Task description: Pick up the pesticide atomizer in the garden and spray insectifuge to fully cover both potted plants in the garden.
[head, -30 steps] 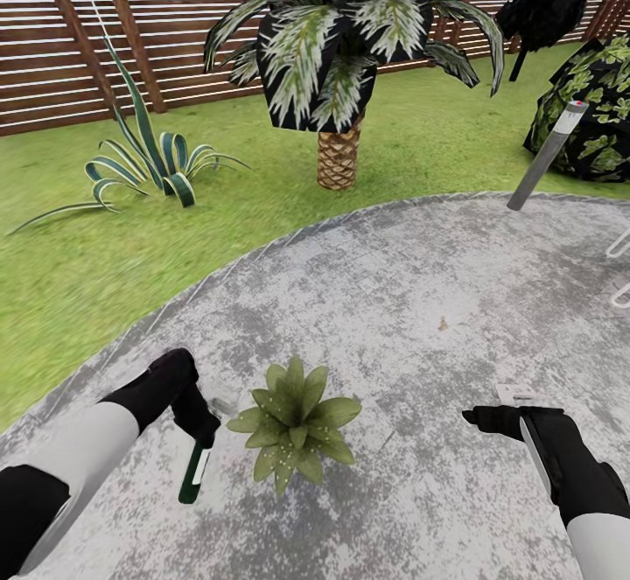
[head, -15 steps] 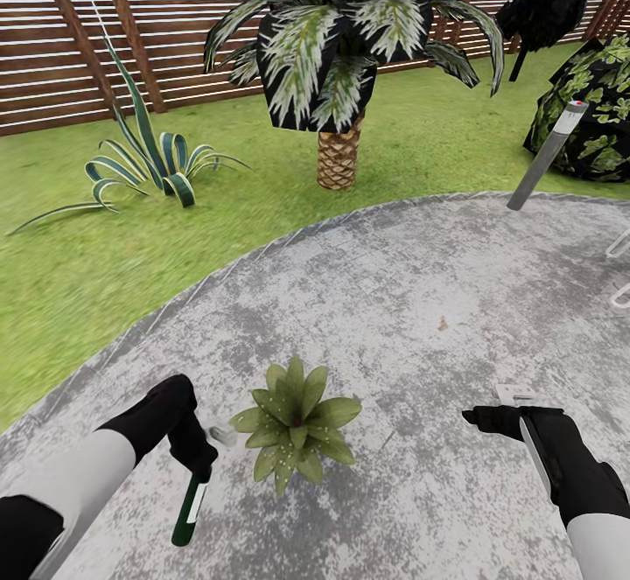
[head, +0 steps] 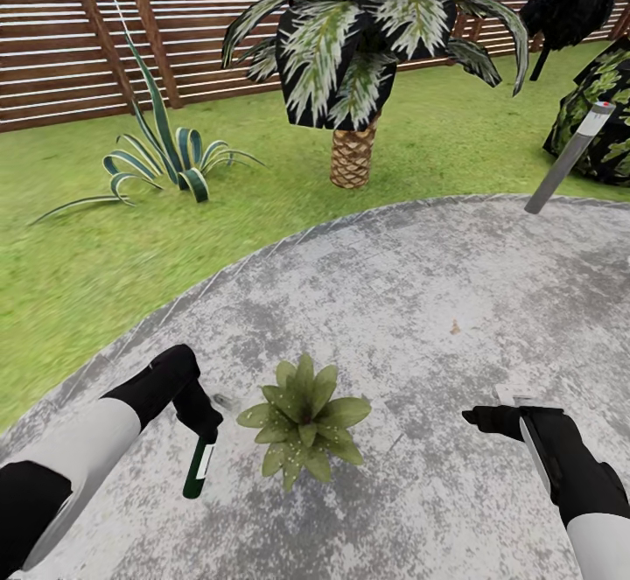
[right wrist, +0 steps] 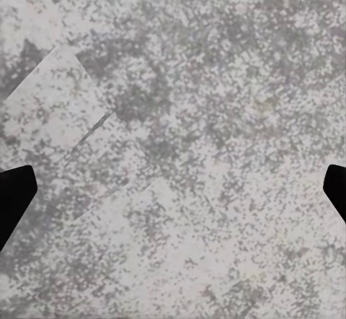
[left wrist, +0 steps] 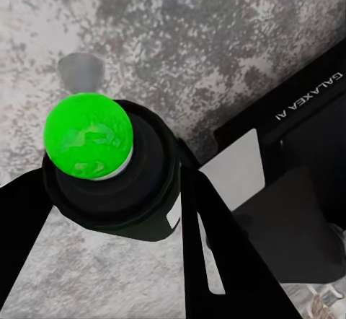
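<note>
The left gripper (head: 199, 427) is holding the pesticide atomizer (head: 197, 468) in its jaws, the bottle hanging down just beside the potted plant (head: 304, 420) on the paved patio (head: 420, 300). To spray well, the nozzle should probably be facing the leaves. The right gripper (head: 490, 419) is hovering apart, its jaws wide and empty.

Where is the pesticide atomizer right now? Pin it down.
The pesticide atomizer hangs from the left hand at the head view's lower left, over the grey patio, just left of the small potted plant.
</note>
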